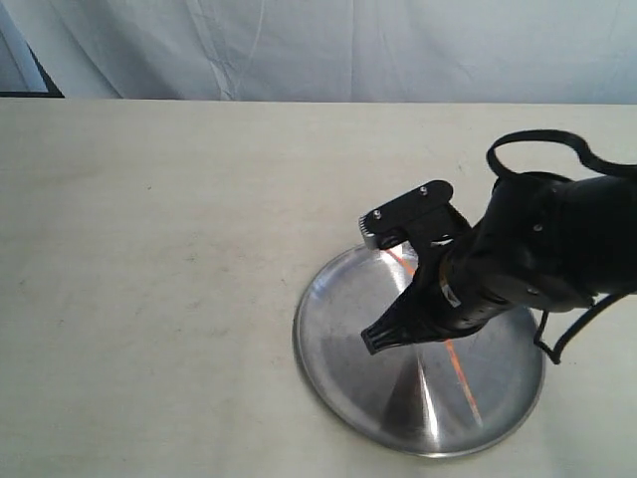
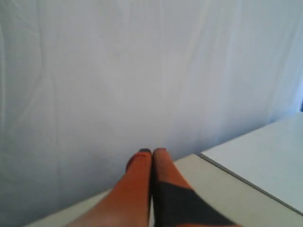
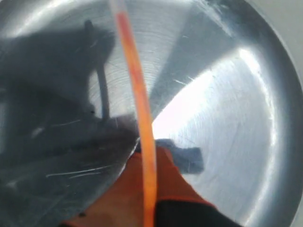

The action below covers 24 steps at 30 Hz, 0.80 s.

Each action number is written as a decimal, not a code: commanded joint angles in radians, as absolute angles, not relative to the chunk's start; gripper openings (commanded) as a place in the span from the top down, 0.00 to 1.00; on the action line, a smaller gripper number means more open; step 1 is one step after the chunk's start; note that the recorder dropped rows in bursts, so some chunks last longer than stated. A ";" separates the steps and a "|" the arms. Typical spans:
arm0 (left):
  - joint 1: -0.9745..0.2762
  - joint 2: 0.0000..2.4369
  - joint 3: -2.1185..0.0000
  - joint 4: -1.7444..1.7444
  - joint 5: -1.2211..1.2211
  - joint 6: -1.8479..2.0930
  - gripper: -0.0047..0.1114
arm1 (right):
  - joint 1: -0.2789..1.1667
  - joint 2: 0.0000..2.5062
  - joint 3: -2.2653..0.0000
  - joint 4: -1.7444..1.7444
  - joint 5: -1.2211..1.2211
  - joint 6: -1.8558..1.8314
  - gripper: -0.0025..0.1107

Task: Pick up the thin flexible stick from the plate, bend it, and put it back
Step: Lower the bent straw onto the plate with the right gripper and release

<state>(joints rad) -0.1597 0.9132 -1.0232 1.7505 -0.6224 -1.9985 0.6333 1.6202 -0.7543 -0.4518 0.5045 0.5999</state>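
Stick (image 3: 137, 90) thin, light, springy; held above plate (image 1: 328, 378) near worktop's front right. Right end effector (image 1: 393, 289) low over it, gripping stick. Left end effector (image 2: 151, 156) clenched, empty. Pinch near the middle.

Thin orange stick (image 3: 137, 90) is held above shiny plate (image 1: 338, 383)
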 commanded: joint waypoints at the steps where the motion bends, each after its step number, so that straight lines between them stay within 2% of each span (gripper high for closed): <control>1: -0.156 0.896 -1.026 1.744 -0.495 -1.915 0.96 | 0.629 1.679 -0.754 -0.470 0.456 0.593 0.98; 22: -0.156 0.896 -0.868 1.744 -0.176 -1.745 0.96 | 0.629 1.701 -0.754 -0.567 0.385 0.604 0.98; 24: -0.156 0.896 -0.868 1.744 -0.139 -1.729 0.96 | 0.629 1.692 -0.754 -0.576 0.385 0.604 0.95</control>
<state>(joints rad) -0.1597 0.9010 -0.8736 1.7512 -0.1981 -1.7587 0.6333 1.7065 -0.7543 -0.5586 0.3906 0.6000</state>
